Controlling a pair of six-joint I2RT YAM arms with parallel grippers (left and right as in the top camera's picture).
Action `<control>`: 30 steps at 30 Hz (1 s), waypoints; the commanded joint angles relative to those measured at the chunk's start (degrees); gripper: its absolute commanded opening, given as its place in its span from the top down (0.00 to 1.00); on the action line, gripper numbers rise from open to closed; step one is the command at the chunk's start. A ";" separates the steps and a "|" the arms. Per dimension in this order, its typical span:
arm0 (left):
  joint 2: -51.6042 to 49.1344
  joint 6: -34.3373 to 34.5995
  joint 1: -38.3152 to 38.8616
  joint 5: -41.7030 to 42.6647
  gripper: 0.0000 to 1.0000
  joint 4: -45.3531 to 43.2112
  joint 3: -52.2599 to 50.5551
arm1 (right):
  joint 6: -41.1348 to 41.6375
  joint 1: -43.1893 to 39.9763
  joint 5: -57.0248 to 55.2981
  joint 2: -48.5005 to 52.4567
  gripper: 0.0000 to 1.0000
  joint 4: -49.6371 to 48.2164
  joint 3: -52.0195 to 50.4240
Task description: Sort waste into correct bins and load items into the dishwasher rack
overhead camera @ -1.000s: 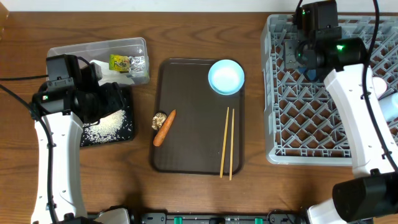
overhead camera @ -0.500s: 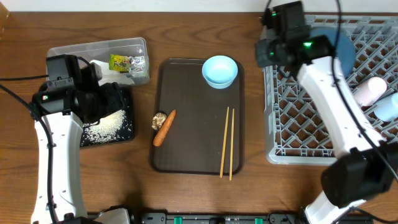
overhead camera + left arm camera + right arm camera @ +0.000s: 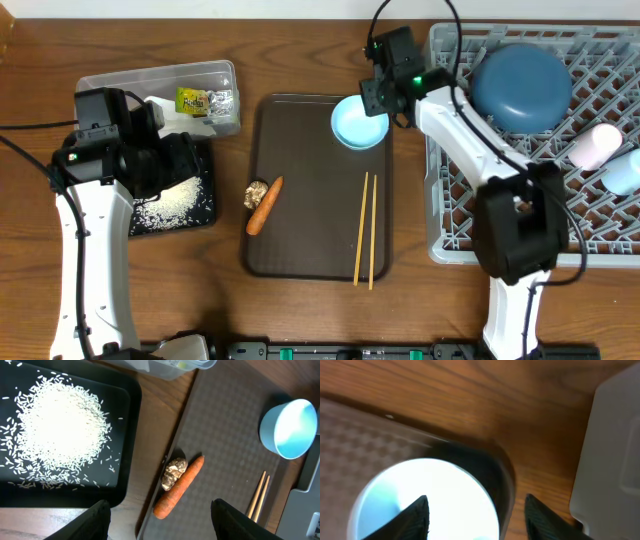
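Observation:
A pale blue-white bowl (image 3: 358, 124) sits upright at the brown tray's far right corner. My right gripper (image 3: 378, 98) is open over it. In the right wrist view, one finger is over the bowl (image 3: 420, 505) and the other outside its rim. Two wooden chopsticks (image 3: 365, 230) lie on the tray. An orange carrot stick (image 3: 265, 205) lies next to a brown food bit (image 3: 254, 192). My left gripper (image 3: 167, 522) is open and empty, above the black tray's (image 3: 200, 215) rice (image 3: 62, 435). The grey rack (image 3: 500, 200) holds a dark blue bowl (image 3: 520, 85), a pink cup (image 3: 595, 145) and a light blue cup (image 3: 622, 172).
The clear tub (image 3: 120, 82) at the back left holds a yellow-green foil wrapper (image 3: 203, 100) and white tissue (image 3: 168, 112). The brown serving tray (image 3: 310, 240) lies mid-table between the black tray and the rack. The rack's corner (image 3: 615, 445) is close to my right gripper.
My right arm swung left from the rack to the pale bowl on the brown tray, and its jaws opened. The dark blue bowl now shows in the rack. The left arm has not moved.

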State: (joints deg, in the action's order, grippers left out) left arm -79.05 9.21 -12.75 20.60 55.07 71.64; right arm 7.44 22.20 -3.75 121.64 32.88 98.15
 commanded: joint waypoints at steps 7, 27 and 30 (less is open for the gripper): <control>-0.33 0.11 -0.20 -0.35 0.35 0.00 0.70 | 3.41 0.48 -1.03 3.50 0.52 1.29 -0.15; -0.33 0.11 -0.20 -0.35 0.35 0.20 0.59 | 3.32 1.18 0.74 9.40 0.99 4.11 -0.48; -0.33 0.11 -0.20 -0.35 0.35 0.20 0.59 | 4.13 0.81 0.07 8.66 0.99 4.26 -0.24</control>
State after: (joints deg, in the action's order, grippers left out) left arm -79.05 9.21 -12.75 20.60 55.11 71.64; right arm 10.76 23.20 -2.31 129.88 36.45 98.08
